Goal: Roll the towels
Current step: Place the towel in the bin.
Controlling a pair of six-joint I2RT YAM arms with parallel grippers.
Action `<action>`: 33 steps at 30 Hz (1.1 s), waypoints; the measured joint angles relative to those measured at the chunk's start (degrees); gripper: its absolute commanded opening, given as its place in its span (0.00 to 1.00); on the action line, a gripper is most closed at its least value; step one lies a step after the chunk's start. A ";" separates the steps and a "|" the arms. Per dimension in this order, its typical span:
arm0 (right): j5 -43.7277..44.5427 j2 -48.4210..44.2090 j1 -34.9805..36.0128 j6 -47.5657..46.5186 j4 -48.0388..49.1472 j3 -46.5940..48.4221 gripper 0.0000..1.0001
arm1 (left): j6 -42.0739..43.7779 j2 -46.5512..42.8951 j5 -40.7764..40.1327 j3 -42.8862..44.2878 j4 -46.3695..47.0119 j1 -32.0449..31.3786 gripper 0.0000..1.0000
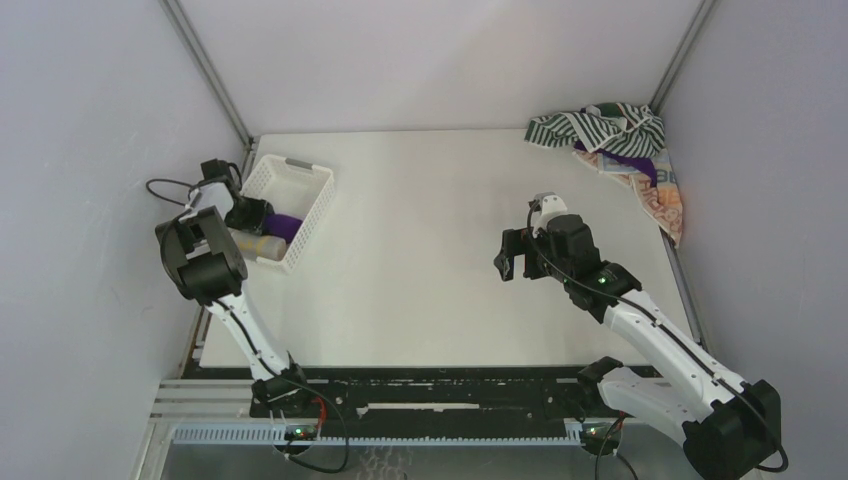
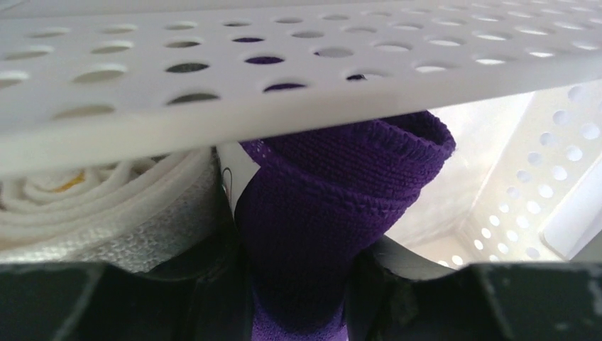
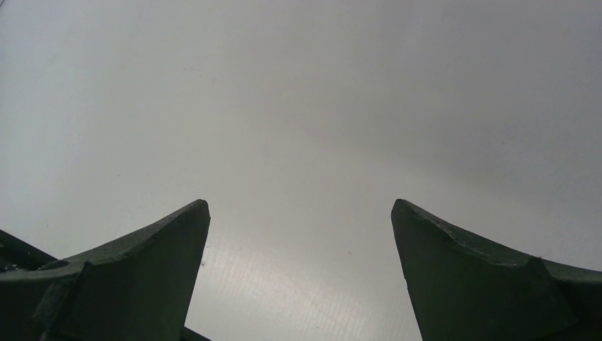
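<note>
Purple towel (image 2: 334, 192) clamped in left end effector (image 2: 294, 288), inside basket (image 2: 284, 92).

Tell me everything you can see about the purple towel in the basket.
The purple towel is a solid-colored, knit-looking cloth rolled into a tube, with a stitched hem at its open end. It sits inside the white basket beside a rolled yellow-and-white towel, pinched on both sides by the left gripper.

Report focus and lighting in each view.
Top external: even soft light, sharp throughout. Left wrist: white basket rim close and slightly soft, purple towel weave crisp, bright backlight behind. Right wrist: right gripper dark against plain grey background, no glare.
</note>
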 measured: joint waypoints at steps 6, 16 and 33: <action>-0.09 -0.46 -0.02 0.00 0.00 0.00 1.00 | 0.37 0.00 -1.97 1.09 -2.95 0.00 0.50; -0.11 -2.89 -0.02 0.00 0.02 0.00 1.00 | 1.44 0.24 -4.28 4.59 -7.89 0.00 0.55; -0.59 -5.20 -0.02 0.00 0.48 -0.61 1.00 | 1.95 0.24 -6.10 5.95 -12.11 0.00 0.61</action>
